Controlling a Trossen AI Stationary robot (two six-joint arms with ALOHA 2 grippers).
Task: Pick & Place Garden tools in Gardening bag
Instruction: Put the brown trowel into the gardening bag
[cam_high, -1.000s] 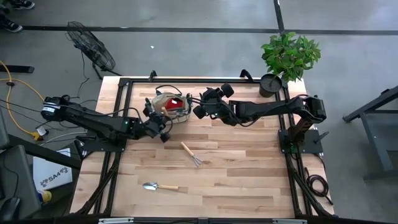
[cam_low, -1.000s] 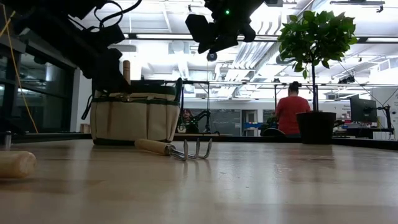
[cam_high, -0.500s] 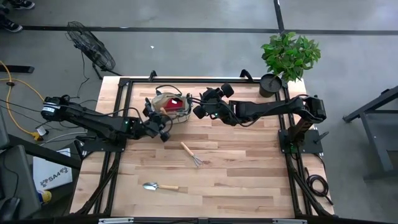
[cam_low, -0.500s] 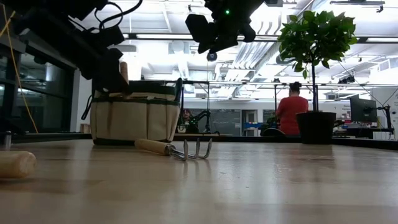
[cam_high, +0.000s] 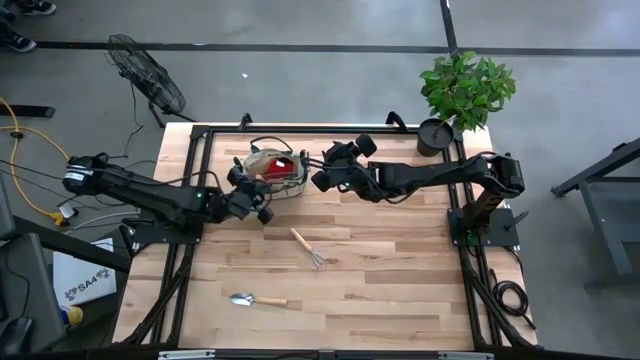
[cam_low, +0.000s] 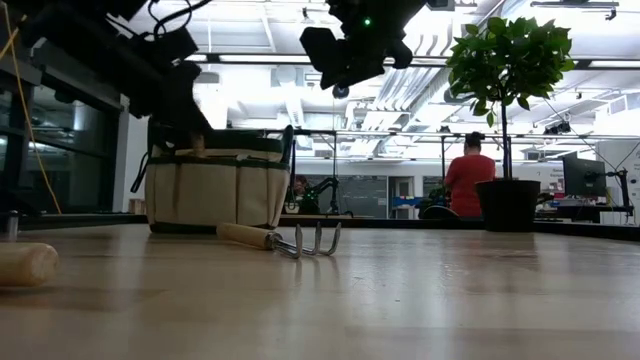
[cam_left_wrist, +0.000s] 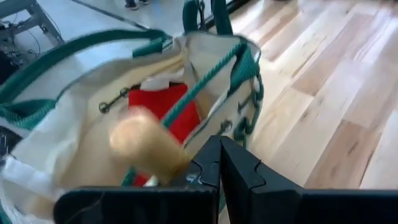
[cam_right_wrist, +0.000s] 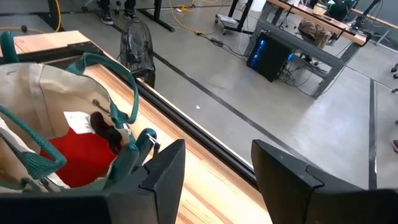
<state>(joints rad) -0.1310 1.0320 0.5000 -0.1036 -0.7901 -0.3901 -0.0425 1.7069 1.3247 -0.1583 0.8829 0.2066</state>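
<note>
The beige gardening bag (cam_high: 275, 166) with green trim stands at the table's far side; it also shows in the low view (cam_low: 215, 190). A red spray bottle (cam_right_wrist: 84, 155) and dark shear handles (cam_right_wrist: 107, 134) lie inside it. My left gripper (cam_high: 252, 198) is at the bag's near left rim, fingers shut (cam_left_wrist: 219, 165), with a wooden tool handle (cam_left_wrist: 146, 146) over the bag's mouth. My right gripper (cam_high: 325, 173) is open and empty, raised just right of the bag. A hand rake (cam_high: 308, 247) and a trowel (cam_high: 255, 299) lie flat on the table. My left gripper is shut beside a wooden-handled tool. Its fingers hide part of the tool. The rounded handle end (cam_left_wrist: 140, 140) sticks out past the fingers, slanting over the bag's open mouth. In the low view only the handle's top (cam_low: 197, 146) shows above the bag's rim.
A potted green plant (cam_high: 465, 88) in a black pot (cam_high: 435, 136) stands at the table's far right corner. A person in red (cam_low: 470, 178) sits in the room beyond the table. Bare wood lies between the rake and the table's right edge.
The wooden handle has gone down: it stood well above the bag's rim and now only its top shows above the rim. My left gripper has shifted slightly toward the bag.
</note>
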